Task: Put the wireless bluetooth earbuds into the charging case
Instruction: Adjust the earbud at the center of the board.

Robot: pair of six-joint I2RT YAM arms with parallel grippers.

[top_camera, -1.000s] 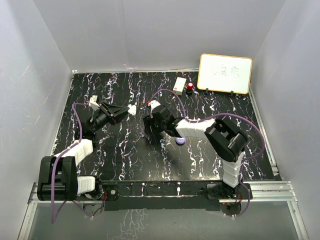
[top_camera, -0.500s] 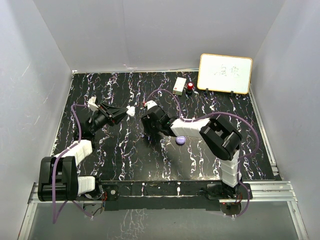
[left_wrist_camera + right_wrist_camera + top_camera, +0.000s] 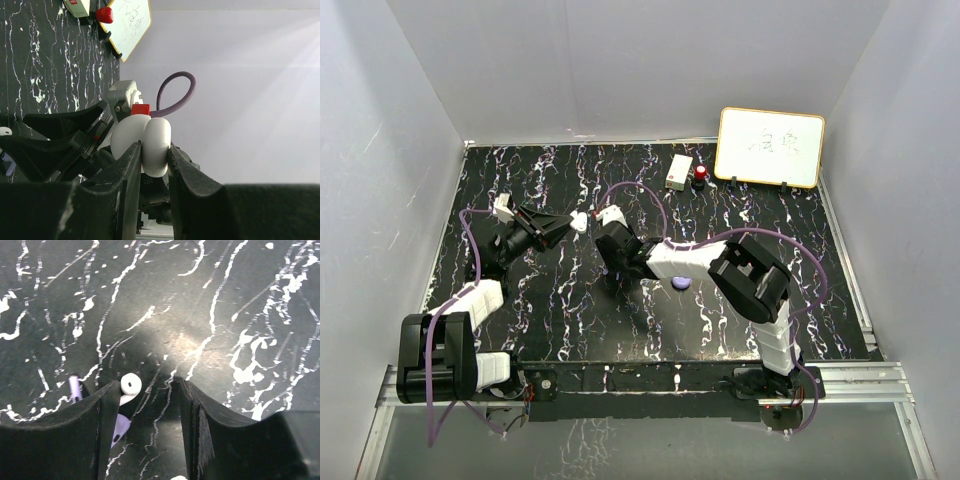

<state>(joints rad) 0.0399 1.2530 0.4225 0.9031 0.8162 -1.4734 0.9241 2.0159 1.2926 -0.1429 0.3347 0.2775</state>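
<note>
My left gripper [image 3: 154, 156] is shut on a white rounded charging case [image 3: 156, 142] and holds it above the table; the top view shows it [image 3: 579, 221] at the left-centre. My right gripper [image 3: 150, 392] is open and low over the black marbled table [image 3: 210, 315]. A white earbud [image 3: 130, 385] lies just inside its left finger [image 3: 102, 425]. A purple earbud [image 3: 120, 427] lies right below the white one, and a second purple piece [image 3: 75, 387] lies outside that finger. In the top view the right gripper [image 3: 607, 266] points down just right of the held case.
A purple round case [image 3: 680, 282] lies on the table beside the right forearm. A small white box [image 3: 679, 171] and a red knob [image 3: 701, 175] stand at the back. A whiteboard [image 3: 770, 147] leans at the back right. White walls enclose the table.
The right arm has swung left, bringing its wrist closer to the held white case. The left gripper has kept its hold on the case and shifted slightly.
</note>
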